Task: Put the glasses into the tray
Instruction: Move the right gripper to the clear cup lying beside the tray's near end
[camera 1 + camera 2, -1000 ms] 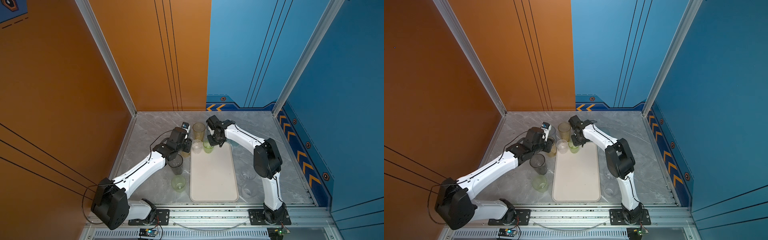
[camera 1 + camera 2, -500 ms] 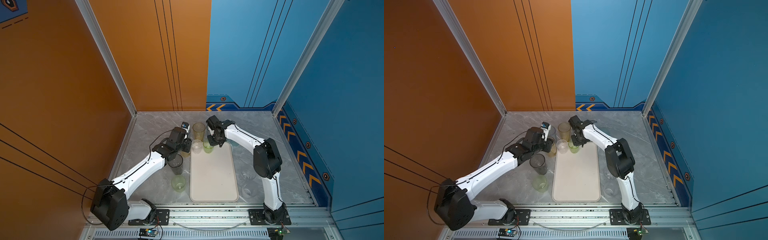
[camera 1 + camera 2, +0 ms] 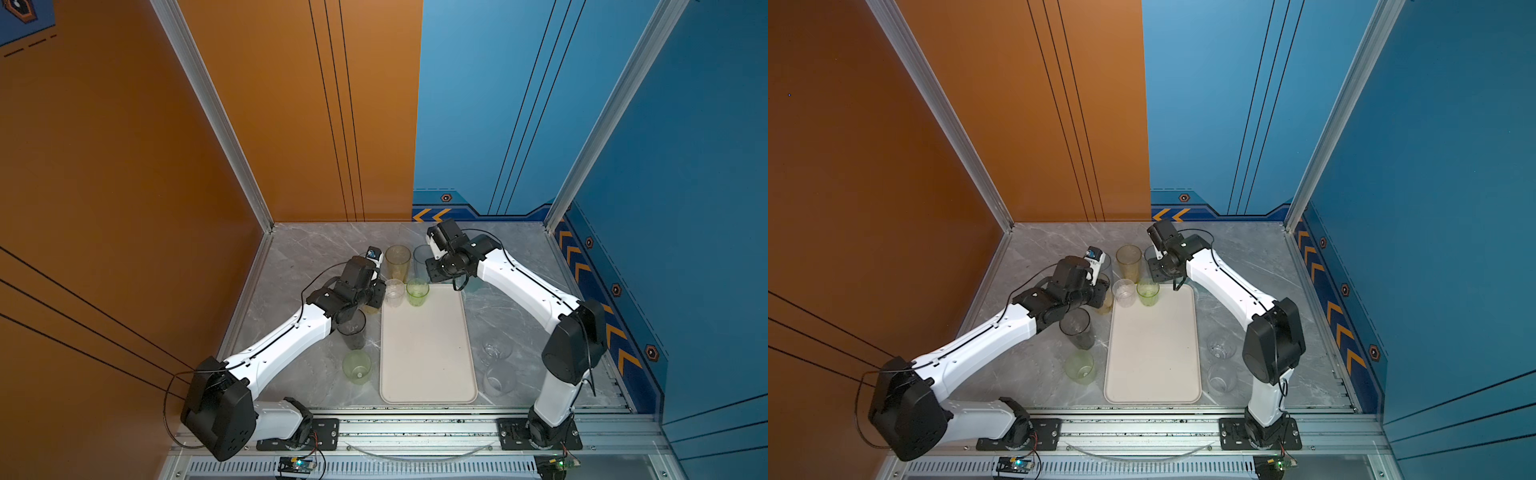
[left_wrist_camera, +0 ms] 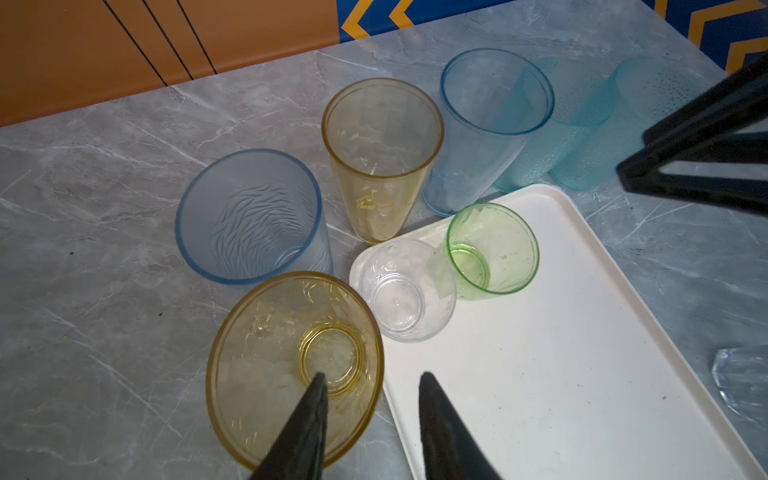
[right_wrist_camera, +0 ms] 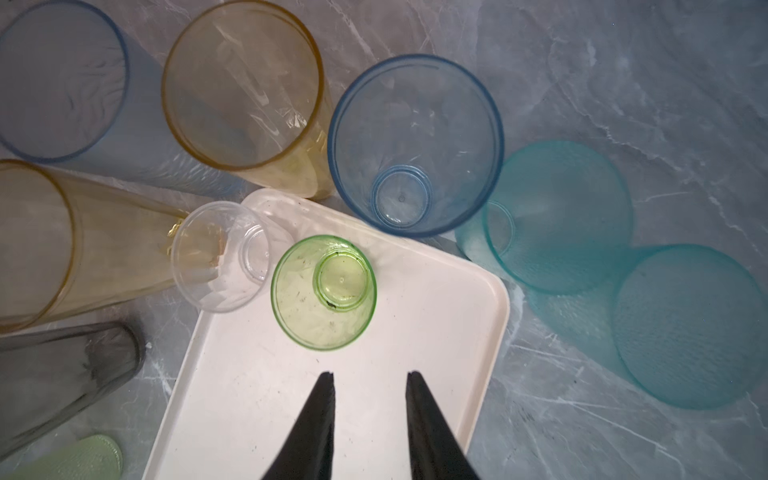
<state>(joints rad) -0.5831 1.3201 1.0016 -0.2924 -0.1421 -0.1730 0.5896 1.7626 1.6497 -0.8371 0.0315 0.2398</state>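
Observation:
The cream tray (image 3: 428, 353) (image 3: 1152, 353) lies lengthwise between the arms. At its far end stand a short green glass (image 3: 417, 292) (image 5: 324, 291) and a short clear glass (image 3: 394, 292) (image 4: 405, 291). My right gripper (image 5: 370, 374) is open above the tray, just short of the green glass, with nothing between its fingers. My left gripper (image 4: 374, 380) is open astride the near wall of a yellow glass (image 4: 291, 365) beside the tray's corner. One finger is inside that glass and the other is outside, over the tray rim (image 4: 399, 415).
Behind the tray stand a tall yellow tumbler (image 3: 397, 262), two blue ones (image 4: 490, 120) (image 4: 249, 216) and two teal ones (image 5: 561, 216) (image 5: 685, 324). A smoky grey glass (image 3: 352, 330) and a pale green one (image 3: 356, 365) stand left of the tray. Two clear glasses (image 3: 494, 351) (image 3: 498, 380) stand right of it.
The right gripper's jaws have spread apart and the green glass now stands free in the tray. The left arm has stayed where it was.

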